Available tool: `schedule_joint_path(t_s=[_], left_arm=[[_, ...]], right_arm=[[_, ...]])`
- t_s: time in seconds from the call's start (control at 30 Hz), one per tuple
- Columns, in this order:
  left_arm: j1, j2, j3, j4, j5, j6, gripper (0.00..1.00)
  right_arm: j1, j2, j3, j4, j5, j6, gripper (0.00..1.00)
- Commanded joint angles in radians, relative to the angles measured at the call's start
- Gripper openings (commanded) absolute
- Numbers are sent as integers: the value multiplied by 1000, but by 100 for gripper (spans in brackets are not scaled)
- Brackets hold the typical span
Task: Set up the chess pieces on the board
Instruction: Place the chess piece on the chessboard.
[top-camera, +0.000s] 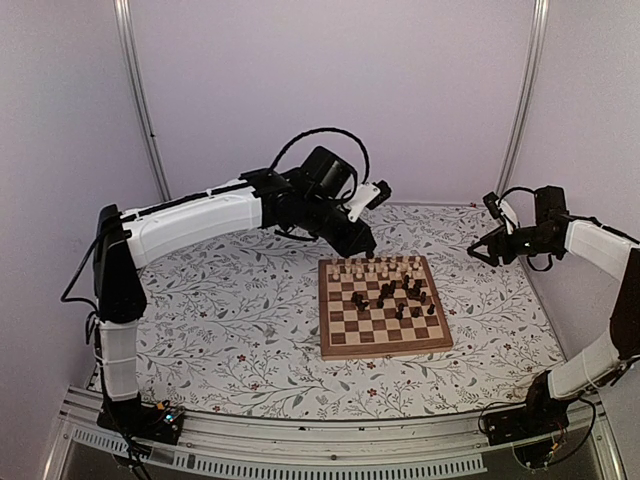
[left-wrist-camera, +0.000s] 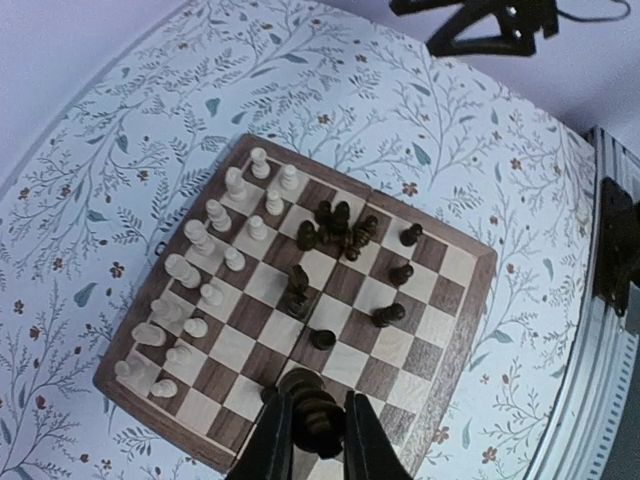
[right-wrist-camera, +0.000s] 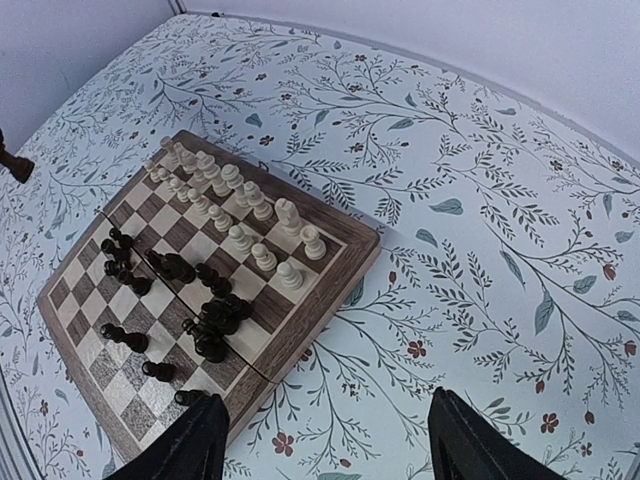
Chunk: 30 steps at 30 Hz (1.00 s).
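Observation:
The wooden board (top-camera: 385, 340) lies right of the table's centre. Cream pieces (top-camera: 375, 268) stand in two rows along its far edge; dark pieces (top-camera: 400, 292) lie scattered and clustered mid-board. My left gripper (top-camera: 365, 243) hovers above the board's far left corner, shut on a dark piece (left-wrist-camera: 318, 418) held between its fingers (left-wrist-camera: 272, 440). In the left wrist view the cream rows (left-wrist-camera: 215, 265) and a dark cluster (left-wrist-camera: 340, 228) show below. My right gripper (top-camera: 482, 250) is open and empty, raised right of the board; its view shows the board (right-wrist-camera: 330, 275) and dark pieces (right-wrist-camera: 215, 320).
A floral-patterned cloth (top-camera: 230, 320) covers the table. Metal frame posts (top-camera: 140, 100) rise at the back corners, and an aluminium rail (top-camera: 330, 440) with the arm bases runs along the near edge. Pale walls close in the sides.

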Motion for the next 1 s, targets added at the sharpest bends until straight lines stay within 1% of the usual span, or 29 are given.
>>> schedule_joint_path(t_s=[0.0, 0.1, 0.27, 0.47, 0.63, 0.77, 0.97], left_arm=[[-73, -8, -44, -58, 84, 64, 1], [-121, 11, -58, -58, 133, 93, 1], [-178, 77, -42, -59, 159, 101, 1], [-218, 147, -26, -61, 117, 110, 1], [-226, 195, 0, -54, 87, 106, 1], [-221, 223, 11, -41, 36, 99, 0], [-204, 240, 12, 1, 68, 72, 0]], right_arm=[[14, 15, 7, -2, 15, -9, 72], [15, 17, 7, -2, 21, -11, 72], [17, 16, 5, -1, 21, -9, 72], [18, 16, 4, -2, 22, -9, 72], [19, 15, 3, -2, 22, -9, 72], [18, 15, 2, -2, 22, -9, 72], [18, 18, 2, -2, 25, -11, 72]])
